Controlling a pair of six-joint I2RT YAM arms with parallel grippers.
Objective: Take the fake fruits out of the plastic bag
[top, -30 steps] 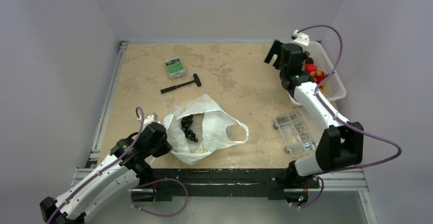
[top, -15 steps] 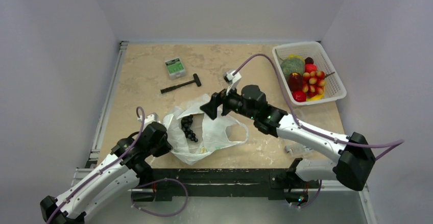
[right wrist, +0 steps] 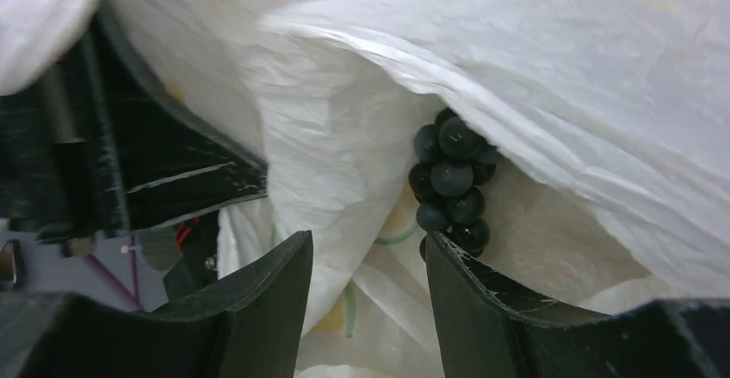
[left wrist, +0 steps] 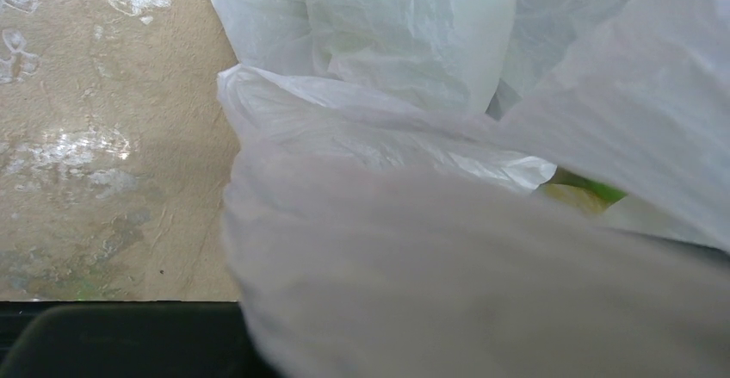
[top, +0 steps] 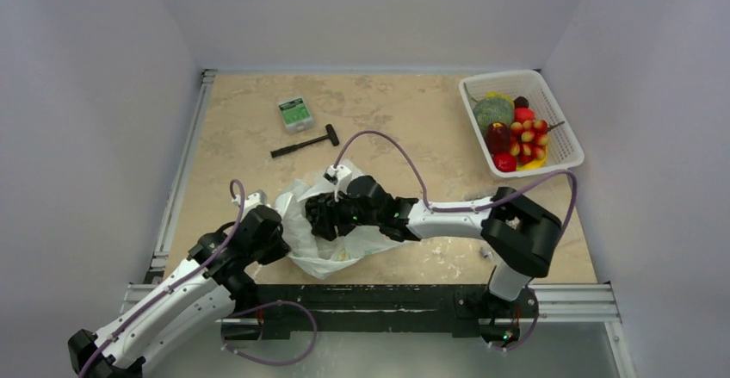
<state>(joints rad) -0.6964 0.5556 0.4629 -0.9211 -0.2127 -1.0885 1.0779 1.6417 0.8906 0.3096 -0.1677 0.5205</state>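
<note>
Ok, left claw (top: 269,233) is pressed together on the plastic bag's (top: 331,257) near-left edge. Right claw (right wrist: 368,262) sits inside the bag mouth, jaws spread, nothing between them. Black grapes (right wrist: 449,180) lie just ahead, off-centre toward one finger, the bunch running lengthwise toward the claw. A bag fold overhangs them. Hammer (top: 306,143) and fruit basket (top: 564,137) are well beyond.
</note>
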